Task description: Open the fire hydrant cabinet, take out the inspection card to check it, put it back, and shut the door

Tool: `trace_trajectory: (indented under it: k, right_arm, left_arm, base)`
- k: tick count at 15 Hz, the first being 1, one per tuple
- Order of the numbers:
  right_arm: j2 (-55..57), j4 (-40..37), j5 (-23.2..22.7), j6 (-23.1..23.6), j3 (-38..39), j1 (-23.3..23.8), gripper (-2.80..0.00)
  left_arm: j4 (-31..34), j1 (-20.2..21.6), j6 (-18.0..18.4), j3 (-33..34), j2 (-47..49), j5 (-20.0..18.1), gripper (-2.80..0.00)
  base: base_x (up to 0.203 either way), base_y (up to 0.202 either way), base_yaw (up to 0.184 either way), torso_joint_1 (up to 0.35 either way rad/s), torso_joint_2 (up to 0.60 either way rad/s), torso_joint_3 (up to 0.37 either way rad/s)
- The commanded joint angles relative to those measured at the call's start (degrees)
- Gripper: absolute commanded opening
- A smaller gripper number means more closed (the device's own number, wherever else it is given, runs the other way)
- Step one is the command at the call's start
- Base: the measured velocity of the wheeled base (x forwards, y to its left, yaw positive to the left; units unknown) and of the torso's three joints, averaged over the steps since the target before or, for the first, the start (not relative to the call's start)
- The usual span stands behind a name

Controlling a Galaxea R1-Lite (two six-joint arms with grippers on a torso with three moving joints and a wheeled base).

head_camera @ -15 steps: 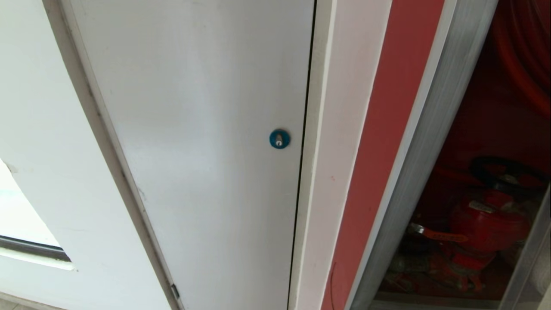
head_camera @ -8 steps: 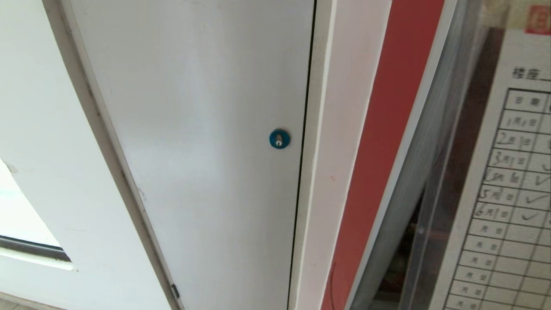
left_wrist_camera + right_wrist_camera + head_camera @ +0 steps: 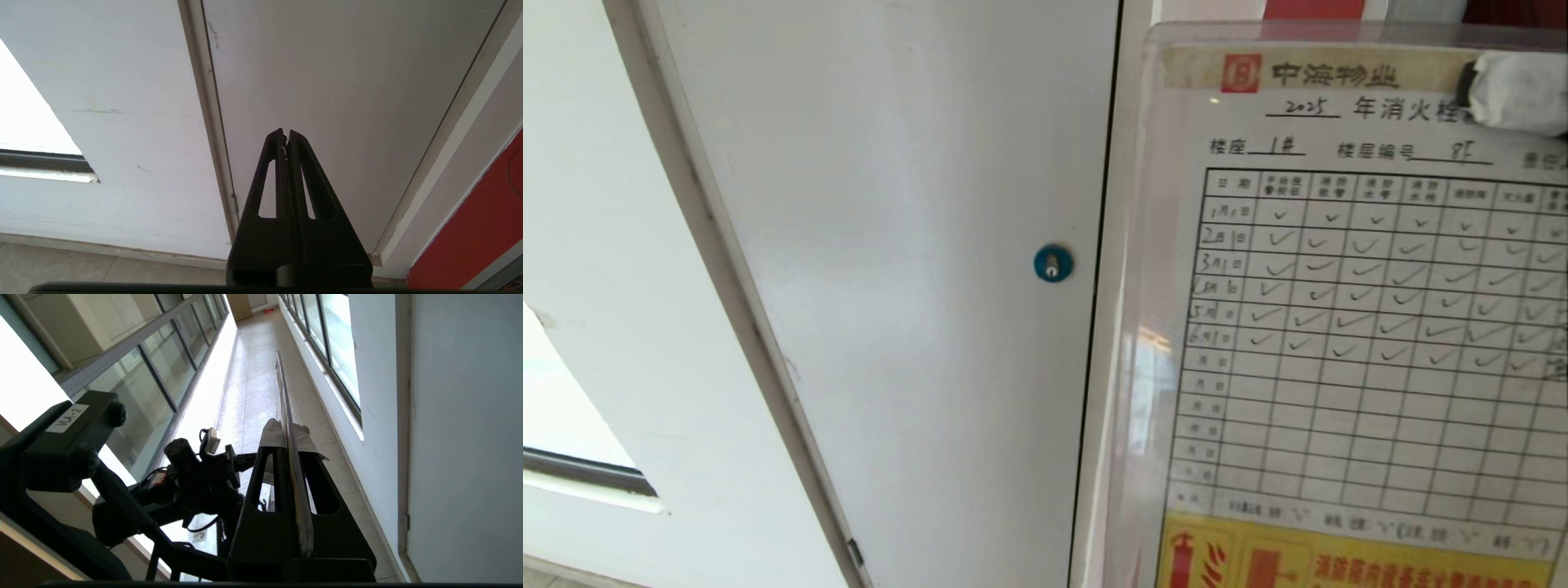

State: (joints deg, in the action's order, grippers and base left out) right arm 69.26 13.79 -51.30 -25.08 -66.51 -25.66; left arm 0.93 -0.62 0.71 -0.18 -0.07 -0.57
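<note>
My right tool [image 3: 289,430] is clamped on the top edge of the card [image 3: 1347,327], which hangs below it facing my head. I should hold it flat and steady to read. My left tool [image 3: 285,134] rests pressed together.

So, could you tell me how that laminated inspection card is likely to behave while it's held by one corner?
The white gridded inspection card in its clear glossy sleeve probably stays fairly stiff: edge-on in the right wrist view it runs straight past the right gripper. It looks thin, so likely light. The shiny plastic may be slippery, though the padded jaws should help.
</note>
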Motion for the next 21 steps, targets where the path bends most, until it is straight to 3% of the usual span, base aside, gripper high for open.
trace_trajectory:
  k: [1,11,21]
  right_arm:
    - [3.89,1.25,-0.18,-0.12,-0.85,-2.43,-2.80]
    - [7.56,1.33,4.02,0.00,-4.71,-10.78,-2.80]
    - [8.26,1.06,5.33,0.03,-6.03,-13.81,-2.80]
  left_arm:
    - [-0.05,0.01,0.00,0.01,0.07,0.05,-2.80]
    - [0.00,0.01,0.00,0.01,0.07,0.00,-2.80]
    - [-0.05,0.01,0.00,0.01,0.07,-0.01,-2.80]
  base:
    - [0.000,0.000,0.000,0.000,0.00,0.000]
    - [0.000,0.000,0.000,0.000,0.00,0.000]
    - [0.000,0.000,0.000,0.000,0.00,0.000]
